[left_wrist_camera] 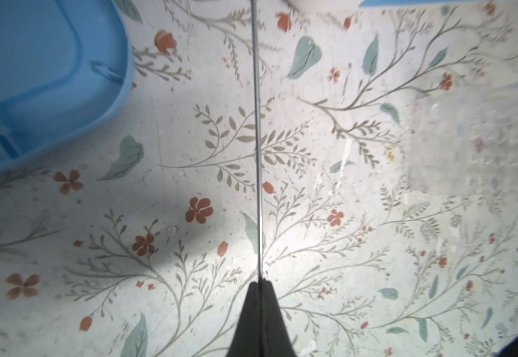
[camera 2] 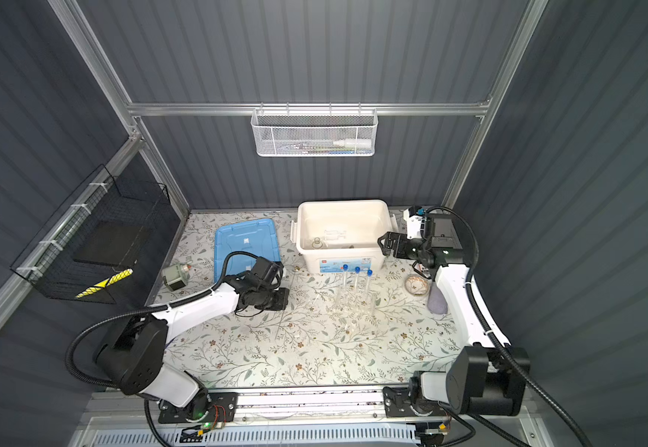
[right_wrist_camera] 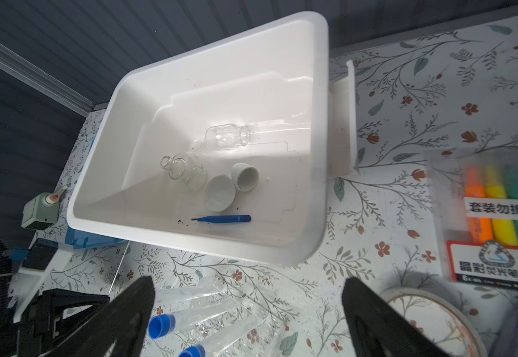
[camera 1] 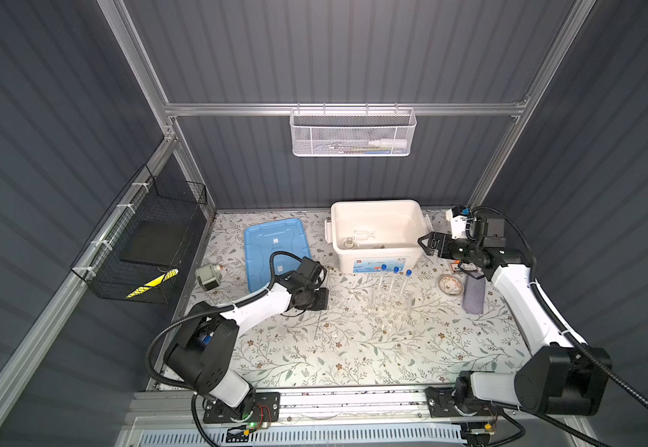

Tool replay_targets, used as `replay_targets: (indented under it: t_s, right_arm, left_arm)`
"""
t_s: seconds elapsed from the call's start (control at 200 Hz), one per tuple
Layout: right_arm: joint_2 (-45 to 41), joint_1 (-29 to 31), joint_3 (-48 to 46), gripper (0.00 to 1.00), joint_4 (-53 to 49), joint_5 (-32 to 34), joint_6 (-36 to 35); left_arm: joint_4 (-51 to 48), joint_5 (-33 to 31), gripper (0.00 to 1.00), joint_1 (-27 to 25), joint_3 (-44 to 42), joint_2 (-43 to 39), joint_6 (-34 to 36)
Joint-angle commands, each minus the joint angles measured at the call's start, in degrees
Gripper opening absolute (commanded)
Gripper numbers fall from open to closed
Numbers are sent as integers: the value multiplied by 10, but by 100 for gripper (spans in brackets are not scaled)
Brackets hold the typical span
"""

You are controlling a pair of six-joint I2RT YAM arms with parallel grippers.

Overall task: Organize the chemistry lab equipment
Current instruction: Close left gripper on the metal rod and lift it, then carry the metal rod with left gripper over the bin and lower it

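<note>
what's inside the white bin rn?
In the right wrist view the white bin holds two clear glass flasks, two small white dishes and blue tweezers. The near rim hides the floor strip right against that wall.

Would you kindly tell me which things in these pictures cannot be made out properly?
- Thin rod: left wrist view, far end cut off by the frame edge.
- White mesh basket, contents: both top views, screened by mesh, too small.
- Clear rack: both top views, transparent, outline too faint to trace.
</note>
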Motion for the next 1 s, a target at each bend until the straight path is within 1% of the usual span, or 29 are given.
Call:
replay_targets:
  t_s: [0.0, 0.19, 0.27, 0.375, 0.525, 0.61, 0.74, 0.815, 0.895, 0.995]
  right_arm:
    - [1, 3, 10, 96, -1, -14, 0]
    - [15, 3, 23, 96, -6, 1, -3]
    - [23, 3, 28, 95, -9, 2, -3]
    - [29, 3, 28, 95, -6, 2, -5]
    - [38, 3, 24, 94, -6, 1, -8]
    - [43, 3, 22, 94, -6, -3, -9]
    - [49, 3, 19, 94, -6, -1, -9]
    - [51, 3, 18, 94, -5, 1, -9]
    - [49, 3, 16, 94, -2, 4, -9]
    - [50, 2, 16, 94, -3, 9, -13]
  left_arm:
    - [-25, -26, 0, -5, 15, -32, -19]
    - [-47, -53, 0, -5, 48, -66, -23]
    - [-52, -62, 0, -5, 70, -77, -9]
    - [-86, -95, 0, -4, 129, -82, 26]
    - [-105, -101, 0, -4, 226, -57, 75]
    - [-97, -80, 0, -2, 276, -31, 101]
    - [-61, -10, 0, 7, 357, 28, 130]
    - [-55, 39, 0, 9, 408, 75, 164]
    - [-70, 56, 0, 11, 471, 131, 202]
    - [-78, 92, 0, 17, 543, 198, 224]
